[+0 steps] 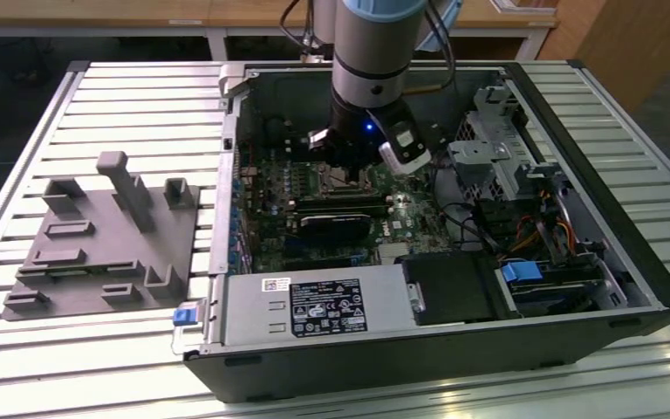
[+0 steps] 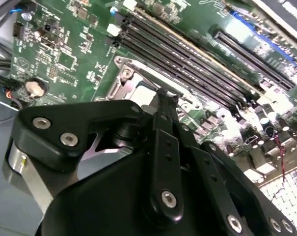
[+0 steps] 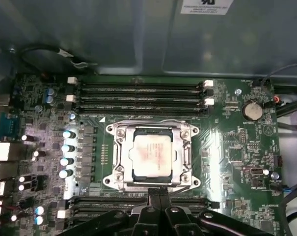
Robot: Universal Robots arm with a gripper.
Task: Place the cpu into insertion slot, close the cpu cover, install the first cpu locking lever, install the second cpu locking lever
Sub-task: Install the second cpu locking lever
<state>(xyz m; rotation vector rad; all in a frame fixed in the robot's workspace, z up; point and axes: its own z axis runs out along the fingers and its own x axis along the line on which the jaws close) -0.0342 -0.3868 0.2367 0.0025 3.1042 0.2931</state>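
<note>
**Chip sits in its socket, arm hangs just above**

The robot arm reaches down into an open computer case that lies on a desk made of metal slats. A grey plastic stand rests on the desk, toward the exterior view's left, well apart from the arm.

Inside the case is a green board. In the middle of it, in the first wrist view, is the cpu, a flat silvery square. It lies in the insertion slot, flat and straight. The cpu cover, a thin silver frame, lies down around the chip, and the chip shows through its window. Long black slots run beside the socket on one side, and more run on the other side.

The gripper hangs just over the edge of the socket. Its two black fingers are pressed together, side by side, with nothing between them. In the second wrist view the gripper points down at the socket's silver rim, and the chip peeks out just beside the tips.

A round silver battery sits on the board, away from the socket.
</note>
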